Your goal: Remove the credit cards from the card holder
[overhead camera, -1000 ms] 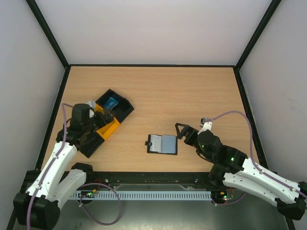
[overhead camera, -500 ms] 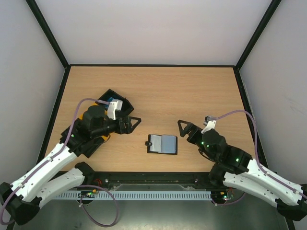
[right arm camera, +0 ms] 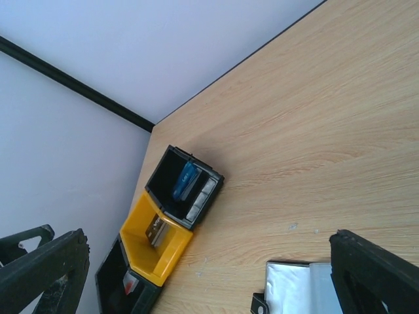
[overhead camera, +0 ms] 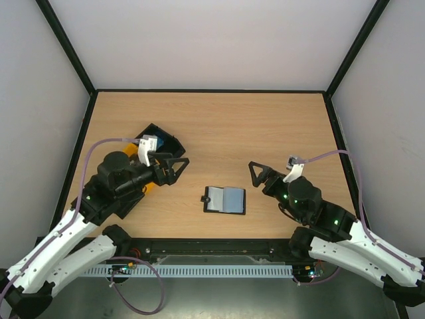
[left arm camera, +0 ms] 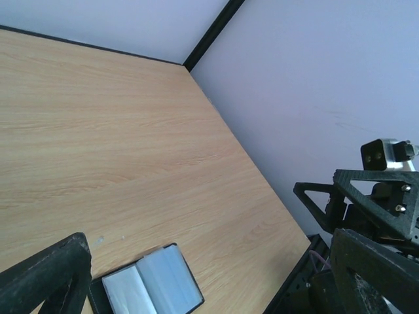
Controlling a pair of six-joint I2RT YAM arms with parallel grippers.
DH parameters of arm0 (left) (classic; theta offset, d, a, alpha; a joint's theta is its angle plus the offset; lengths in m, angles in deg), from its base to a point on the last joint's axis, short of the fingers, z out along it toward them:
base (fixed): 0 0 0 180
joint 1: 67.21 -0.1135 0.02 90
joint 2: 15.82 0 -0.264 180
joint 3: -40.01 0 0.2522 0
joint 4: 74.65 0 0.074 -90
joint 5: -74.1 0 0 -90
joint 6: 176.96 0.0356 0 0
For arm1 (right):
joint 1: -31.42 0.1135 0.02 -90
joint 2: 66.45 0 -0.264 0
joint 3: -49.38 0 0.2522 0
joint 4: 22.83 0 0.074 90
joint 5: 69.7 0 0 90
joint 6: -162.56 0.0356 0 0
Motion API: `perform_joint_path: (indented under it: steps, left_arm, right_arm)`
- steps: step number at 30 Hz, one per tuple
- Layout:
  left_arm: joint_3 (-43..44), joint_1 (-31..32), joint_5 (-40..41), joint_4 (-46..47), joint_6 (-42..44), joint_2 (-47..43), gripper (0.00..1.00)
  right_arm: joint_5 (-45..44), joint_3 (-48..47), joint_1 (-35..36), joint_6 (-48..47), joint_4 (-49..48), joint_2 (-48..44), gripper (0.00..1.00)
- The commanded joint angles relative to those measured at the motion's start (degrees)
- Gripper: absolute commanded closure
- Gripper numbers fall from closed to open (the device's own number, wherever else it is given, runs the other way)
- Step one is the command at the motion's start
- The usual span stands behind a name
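Blue card point(right arm camera: 186, 181) — right wrist, not left

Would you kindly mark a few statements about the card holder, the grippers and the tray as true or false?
1. The card holder lies open on the table, touched by neither gripper. True.
2. The right gripper is shut on the card holder. False: it is open, empty and apart from it.
3. The left gripper is open and holds nothing. True.
4. A blue item lies in the black compartment of the black-and-orange tray. True.
5. The card holder sits inside that tray. False: it lies on bare wood, outside it.
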Motion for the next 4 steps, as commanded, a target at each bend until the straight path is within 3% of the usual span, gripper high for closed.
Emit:
perform_joint_path:
  steps: [1, 4]
  left_arm:
    - [-1.9, 0.1, 0.8, 2.2, -0.4, -0.5, 0.0]
    - [-2.3, 0.1, 0.9, 2.0, -0.1, -0.4, 0.0]
  right_arm:
    - [-0.6, 0.6, 0.0, -0.6, 0.6, -0.3, 0.02]
    - [-0.2, 1.2, 0.0, -0.3, 0.0, -0.2, 0.02]
